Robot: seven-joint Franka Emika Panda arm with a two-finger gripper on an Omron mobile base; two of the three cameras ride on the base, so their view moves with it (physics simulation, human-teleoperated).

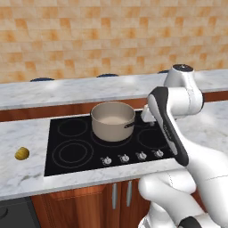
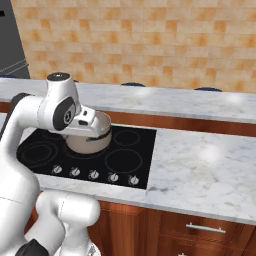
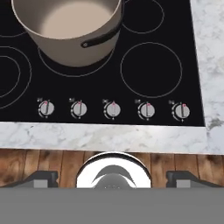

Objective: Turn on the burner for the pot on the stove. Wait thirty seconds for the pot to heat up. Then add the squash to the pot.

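Note:
The grey-beige pot (image 1: pixel 112 120) (image 2: pixel 93 137) (image 3: pixel 65 30) stands on the centre burner (image 3: pixel 73 72) of the black glass stove (image 1: pixel 57 165) (image 3: pixel 192 52); I see no red glow around it. Along the stove's front edge runs a row of small silver knobs (image 3: pixel 113 109) (image 1: pixel 124 157). The yellow-olive squash (image 1: pixel 22 153) lies on the marble counter left of the stove. My gripper (image 3: pixel 113 178) hangs above the stove's front edge, open wide and empty, with its dark fingertips (image 3: pixel 43 177) far apart. My hand (image 1: pixel 148 116) (image 2: pixel 88 117) hovers just right of the pot.
Marble counter (image 2: pixel 200 165) extends to the right of the stove, with a raised back ledge (image 1: pixel 67 91) behind it. Wooden cabinet fronts (image 3: pixel 57 159) sit below the counter edge. My own arm (image 1: pixel 171 129) crosses the stove's right side.

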